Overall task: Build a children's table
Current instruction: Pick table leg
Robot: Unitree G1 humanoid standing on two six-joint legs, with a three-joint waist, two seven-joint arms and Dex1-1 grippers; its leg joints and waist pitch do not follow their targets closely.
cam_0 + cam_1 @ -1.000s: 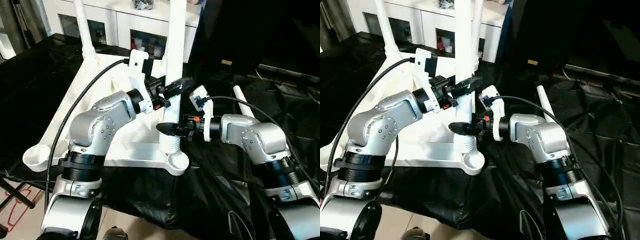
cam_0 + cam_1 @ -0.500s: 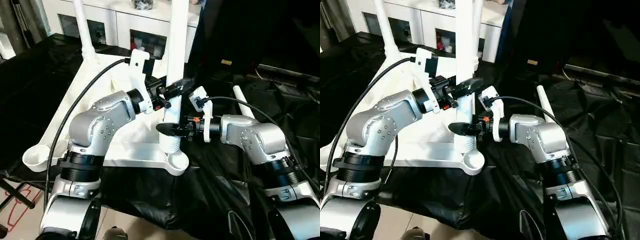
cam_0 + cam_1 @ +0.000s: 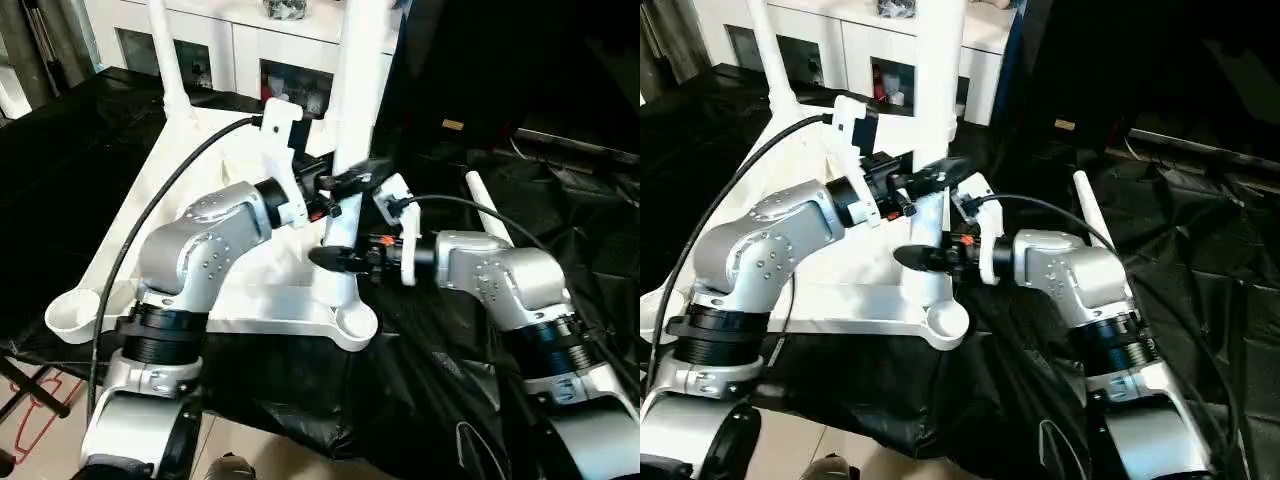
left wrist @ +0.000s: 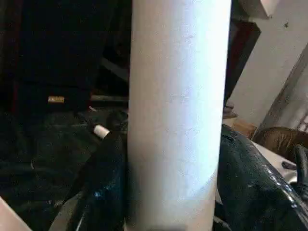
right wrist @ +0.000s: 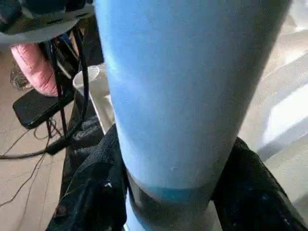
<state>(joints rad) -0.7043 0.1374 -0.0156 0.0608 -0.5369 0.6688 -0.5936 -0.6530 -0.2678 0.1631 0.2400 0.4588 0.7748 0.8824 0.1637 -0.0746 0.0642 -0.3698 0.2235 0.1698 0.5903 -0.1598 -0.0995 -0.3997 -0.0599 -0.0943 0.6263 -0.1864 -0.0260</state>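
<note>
Since second ago, leg (image 3: 350, 130) tilted slightly by near-corner socket (image 3: 352, 322).

Head view: left gripper (image 3: 342, 183) clamps leg above, right gripper (image 3: 338, 259) below. Tabletop (image 3: 200, 200) upside down on black cloth (image 3: 470, 330). Legs: one held, two standing far corners (image 3: 165, 60), one loose (image 3: 487, 210).

Left wrist: fingers (image 4: 103, 187) flank leg.

Right wrist: likewise.

Risk: tilt could cross-thread the leg.
</note>
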